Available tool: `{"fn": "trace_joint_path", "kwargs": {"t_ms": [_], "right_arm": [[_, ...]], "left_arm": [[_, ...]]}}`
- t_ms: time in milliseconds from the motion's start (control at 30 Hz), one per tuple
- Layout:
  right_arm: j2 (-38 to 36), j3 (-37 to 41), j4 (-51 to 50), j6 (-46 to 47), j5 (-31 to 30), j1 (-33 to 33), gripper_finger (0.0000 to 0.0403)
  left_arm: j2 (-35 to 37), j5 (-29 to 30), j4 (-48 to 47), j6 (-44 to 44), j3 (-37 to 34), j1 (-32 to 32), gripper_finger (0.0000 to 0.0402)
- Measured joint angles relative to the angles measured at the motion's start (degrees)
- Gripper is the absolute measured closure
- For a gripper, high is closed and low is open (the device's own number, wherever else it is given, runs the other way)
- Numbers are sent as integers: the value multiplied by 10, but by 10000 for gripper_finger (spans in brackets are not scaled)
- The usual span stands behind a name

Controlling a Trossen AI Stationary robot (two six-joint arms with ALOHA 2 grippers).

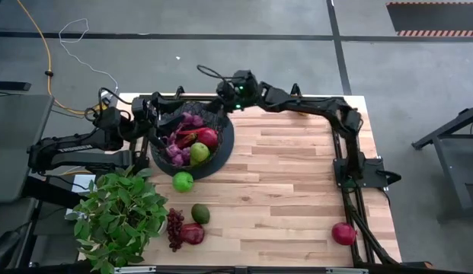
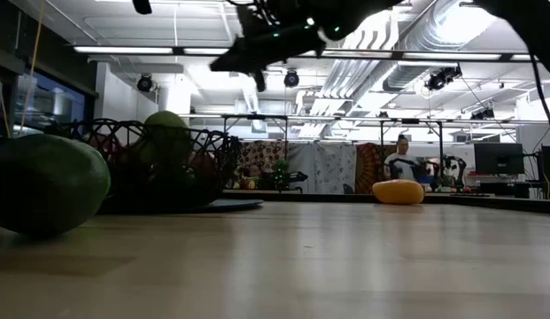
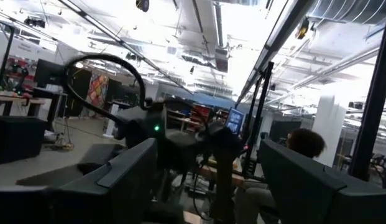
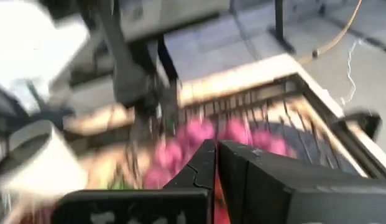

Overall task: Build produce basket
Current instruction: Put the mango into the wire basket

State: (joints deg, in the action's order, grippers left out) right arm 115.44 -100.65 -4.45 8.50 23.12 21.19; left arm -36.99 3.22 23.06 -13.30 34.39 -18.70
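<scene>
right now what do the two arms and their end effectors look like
Both arms are dark, nearly black, built of slim jointed links with black cables looping along them. The right arm has a small green light near its wrist. The left arm looks the same in build. The right end effector has two flat, dark, wedge-shaped fingers; the left end effector has broad, blocky dark fingers.

A leafy green potted plant [image 1: 118, 215] stands at the table's [image 1: 297, 183] front left corner. A yellow cable [image 1: 39, 53] and a thin white wire [image 1: 82, 46] trail across the grey floor. Beyond the table, a person [image 2: 401, 159] sits among desks and monitors
</scene>
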Motion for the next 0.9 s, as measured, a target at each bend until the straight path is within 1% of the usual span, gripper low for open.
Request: {"fn": "trace_joint_path", "kwargs": {"t_ms": [67, 133, 233, 300, 400, 467, 533, 600, 667, 767, 900], "right_arm": [[-34, 34, -54, -38, 1, 3, 403], [-81, 91, -79, -61, 1, 10, 403], [-171, 215, -63, -45, 2, 26, 403], [-244, 311, -21, -13, -4, 33, 403], [-358, 439, 84, 51, -6, 27, 403], [-425, 511, 162, 98, -7, 15, 403], [-483, 570, 235, 119, -26, -2, 403], [-533, 615, 302, 116, -50, -22, 403], [-571, 646, 337, 107, -81, -39, 403], [-610, 671, 336, 91, -138, -54, 403], [-635, 674, 333, 90, -159, -57, 403]], "left_arm": [[0, 0, -11, 0, 0, 0, 131], [0, 2, -23, 0, 0, 0, 131], [-1, 3, -35, 0, 0, 0, 131], [-2, 4, -43, 0, 0, 0, 131], [-7, 4, -47, 0, 0, 0, 131], [-12, 4, -52, 0, 0, 0, 131], [-18, 4, -54, 0, 0, 0, 131], [-25, 4, -56, 0, 0, 0, 131], [-32, 2, -55, 5, 0, 0, 131], [-44, -5, -55, 15, 0, 0, 132], [-54, -8, -53, 15, 0, 0, 145]]}}
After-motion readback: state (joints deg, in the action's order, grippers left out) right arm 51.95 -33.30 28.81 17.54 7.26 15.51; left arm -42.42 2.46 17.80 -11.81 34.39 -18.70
